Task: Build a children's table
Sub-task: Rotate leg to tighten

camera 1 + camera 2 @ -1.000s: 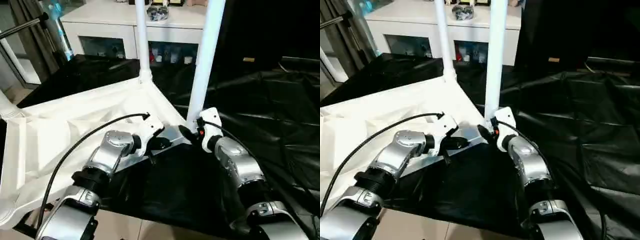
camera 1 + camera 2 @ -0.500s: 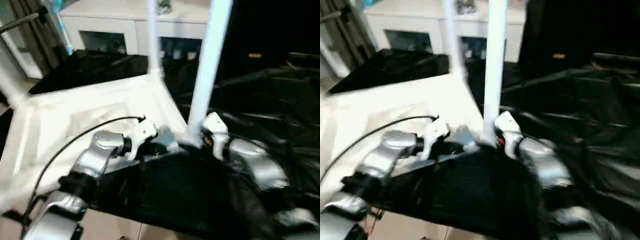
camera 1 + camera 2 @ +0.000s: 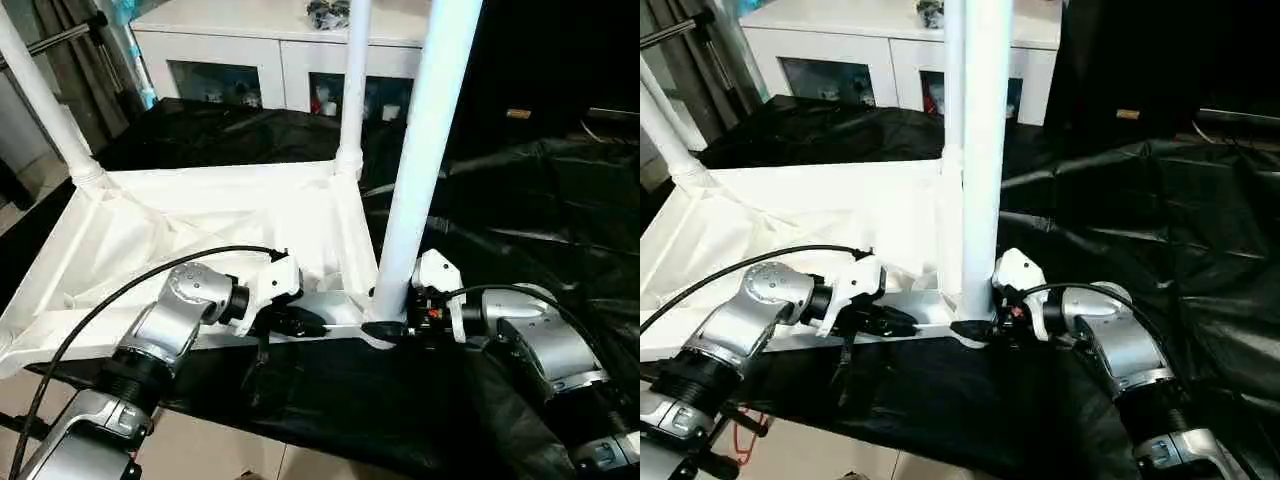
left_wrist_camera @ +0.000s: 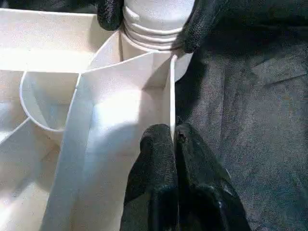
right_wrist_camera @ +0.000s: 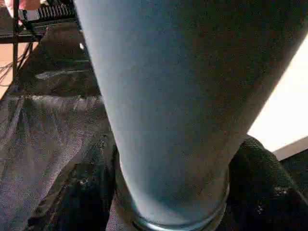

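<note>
The white tabletop (image 3: pixel 200 225) is seen lying upside down on a black sheet (image 3: pixel 540 200), its ribbed underside facing up. 3 white legs are seen standing upright in its corner sockets: a near-right leg (image 3: pixel 425 150), a far-right leg (image 3: pixel 352 90) and a far-left leg (image 3: pixel 45 105). The near-left corner is cut off by the picture's edge, so what stands there cannot be told. The near-right leg is flanked at its base by the right gripper (image 3: pixel 385 325), which comes in from the right; in the right wrist view 1 black finger (image 5: pixel 79 192) is seen on each side of the tube, close against it just above the socket collar, so the gripper is taken to be closed around that leg. The near rim of the tabletop, just left of that socket, is pinched by the left gripper (image 4: pixel 173 137), whose 2 fingers are pressed together on the thin upright wall of the rim. A black cable (image 3: pixel 130 290) is looped over the left forearm. Beyond the sheet, at the far side, a white cabinet (image 3: pixel 250 60) with glass doors is seen, and to its left a dark curtain (image 3: pixel 70 50).
</note>
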